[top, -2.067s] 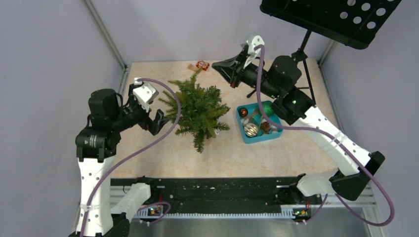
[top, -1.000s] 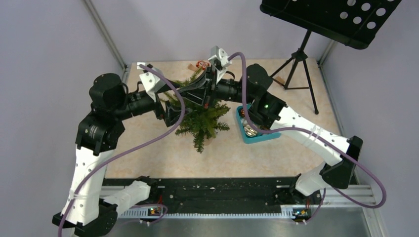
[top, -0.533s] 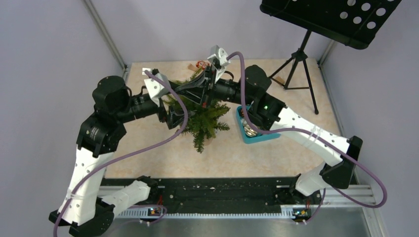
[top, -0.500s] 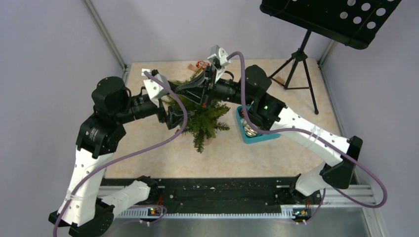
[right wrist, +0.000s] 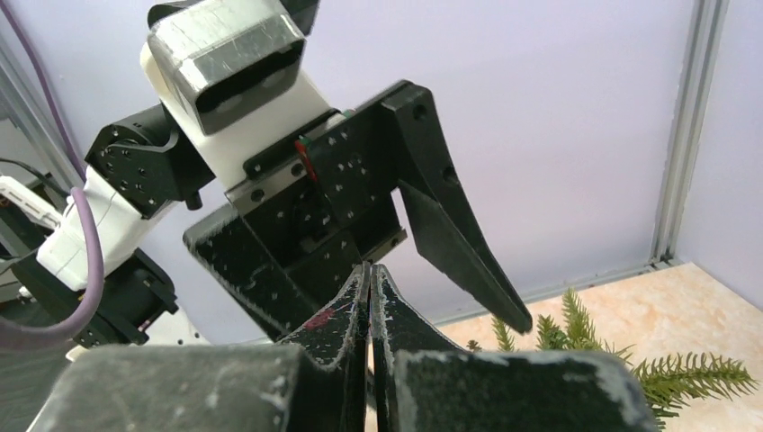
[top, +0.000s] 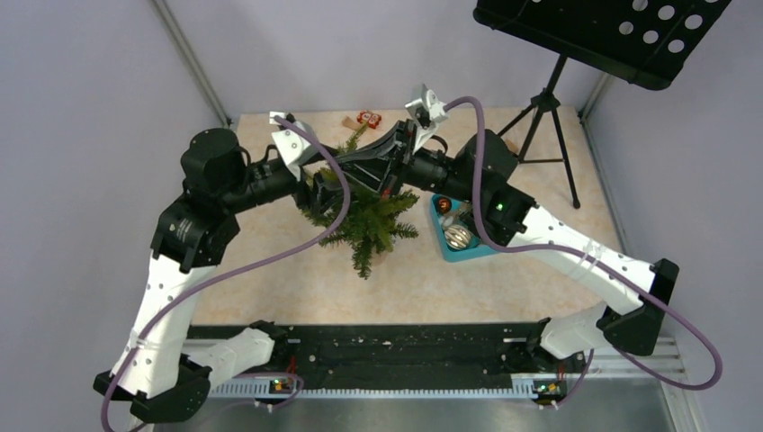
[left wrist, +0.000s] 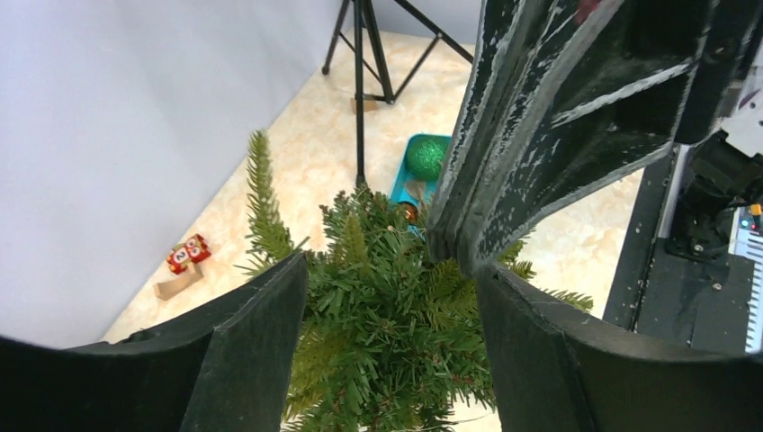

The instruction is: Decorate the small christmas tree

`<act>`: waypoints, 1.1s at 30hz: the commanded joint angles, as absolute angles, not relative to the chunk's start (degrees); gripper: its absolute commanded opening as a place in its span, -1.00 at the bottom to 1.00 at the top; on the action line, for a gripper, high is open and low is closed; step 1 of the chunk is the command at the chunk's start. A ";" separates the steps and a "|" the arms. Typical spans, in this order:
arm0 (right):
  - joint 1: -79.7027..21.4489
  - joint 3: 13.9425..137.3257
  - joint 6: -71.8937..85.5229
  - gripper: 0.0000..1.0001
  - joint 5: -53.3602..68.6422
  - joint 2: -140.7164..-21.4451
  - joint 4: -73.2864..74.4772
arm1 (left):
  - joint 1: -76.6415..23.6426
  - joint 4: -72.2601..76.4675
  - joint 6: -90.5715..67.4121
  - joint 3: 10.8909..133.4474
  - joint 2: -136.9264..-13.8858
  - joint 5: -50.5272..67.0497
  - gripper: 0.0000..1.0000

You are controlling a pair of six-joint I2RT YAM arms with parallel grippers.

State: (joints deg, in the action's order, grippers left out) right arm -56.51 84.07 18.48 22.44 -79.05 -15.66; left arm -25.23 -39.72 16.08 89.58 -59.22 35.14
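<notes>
Top external view: on the beige marbled surface (top: pixel 270 270) the small christmas tree (top: pixel 364 216), a dark green needle fir, stands upright near the middle. Both arms meet above its top. The left fingers (top: pixel 324 187) are spread apart with nothing clamped in them. From the left wrist they frame the treetop on either side. The right fingers (top: pixel 346 164) point roughly level toward the gap between them, and I cannot tell whether the two sets touch. The right fingers are pressed flat together along their length. Whether anything thin is pinched there cannot be told. Just right of the tree lies a teal plastic tray (top: pixel 477 254) holding a green glitter ball (left wrist: pixel 425 155) and a silver ball (top: pixel 457 236). Farther back, near the far edge, small red blocks (top: pixel 368 117) sit beside a scrap of brown card (left wrist: pixel 175 286). A black tripod music stand (top: pixel 594 31) rises at the far right corner.
</notes>
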 commanded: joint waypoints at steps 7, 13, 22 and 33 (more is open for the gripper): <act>-57.42 83.78 19.26 -1.00 21.36 -76.73 -19.64 | -25.20 -36.64 11.91 92.58 -59.11 37.85 0.38; -57.47 83.98 19.46 -1.00 22.33 -76.79 -20.06 | -25.20 -33.29 9.30 91.36 -61.16 39.41 0.41; -57.44 83.22 19.96 -1.00 22.83 -76.86 -20.50 | -25.21 -28.05 1.60 91.40 -63.51 43.43 0.06; -57.43 81.85 19.52 -1.00 21.62 -76.51 -19.99 | -25.07 -32.08 -0.65 90.51 -59.82 39.45 -1.00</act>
